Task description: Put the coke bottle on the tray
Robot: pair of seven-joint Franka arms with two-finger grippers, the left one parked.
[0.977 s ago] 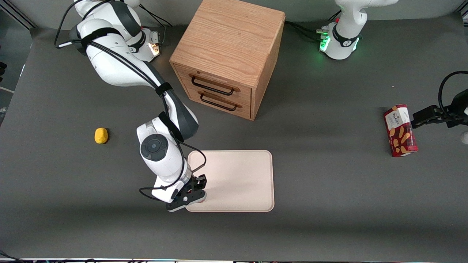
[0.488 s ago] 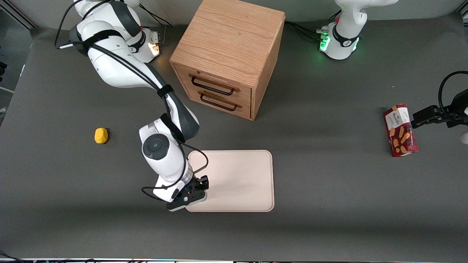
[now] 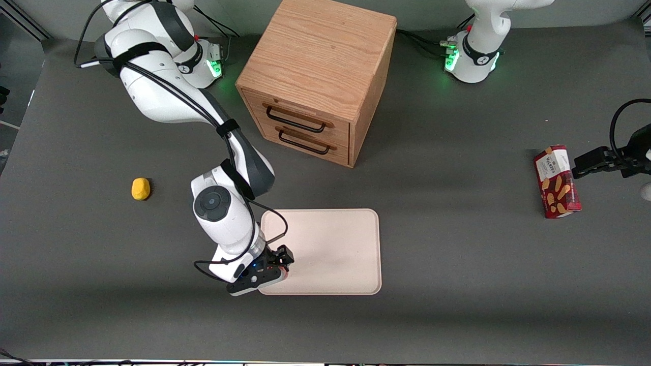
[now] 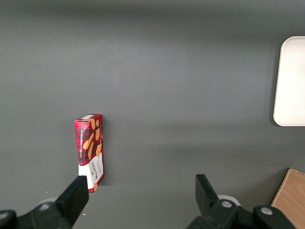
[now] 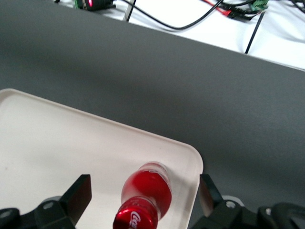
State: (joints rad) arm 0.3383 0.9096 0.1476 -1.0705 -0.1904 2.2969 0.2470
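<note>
The gripper [image 5: 143, 195] hangs above the tray's [image 5: 57, 143] corner nearest the front camera at the working arm's end, its fingers [image 5: 78, 193] spread wide and holding nothing. The coke bottle [image 5: 145, 198] stands upright on the tray between them, touching neither, close to the rim.

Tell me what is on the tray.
The coke bottle stands upright on the tray, in a corner near its rim, with the open gripper straddling it. In the front view the gripper hides the bottle.
</note>
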